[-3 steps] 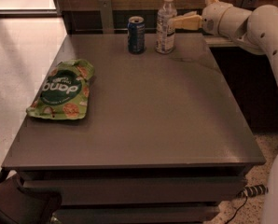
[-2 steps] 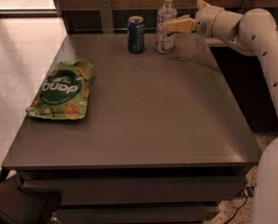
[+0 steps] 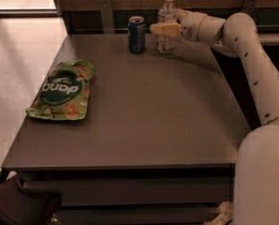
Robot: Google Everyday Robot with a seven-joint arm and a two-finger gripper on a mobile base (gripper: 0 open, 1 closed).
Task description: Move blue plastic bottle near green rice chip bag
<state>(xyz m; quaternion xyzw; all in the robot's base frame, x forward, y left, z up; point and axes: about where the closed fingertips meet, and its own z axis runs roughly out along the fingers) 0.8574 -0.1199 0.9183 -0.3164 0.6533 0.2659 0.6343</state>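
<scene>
While the gripper (image 3: 166, 29) sat across the middle of the blue plastic bottle (image 3: 167, 14), which stood upright at the far edge of the table (image 3: 153, 116), it could not be told whether the claw was clamped on the bottle or only set around it. A lift on a loose hold risked the bottle slipping or toppling. A dark blue can (image 3: 136, 34) stood just beside the bottle on the side toward the green rice chip bag (image 3: 62, 90), which lay well apart near the front corner, so a low, straight sweep would probably have knocked the can over.
</scene>
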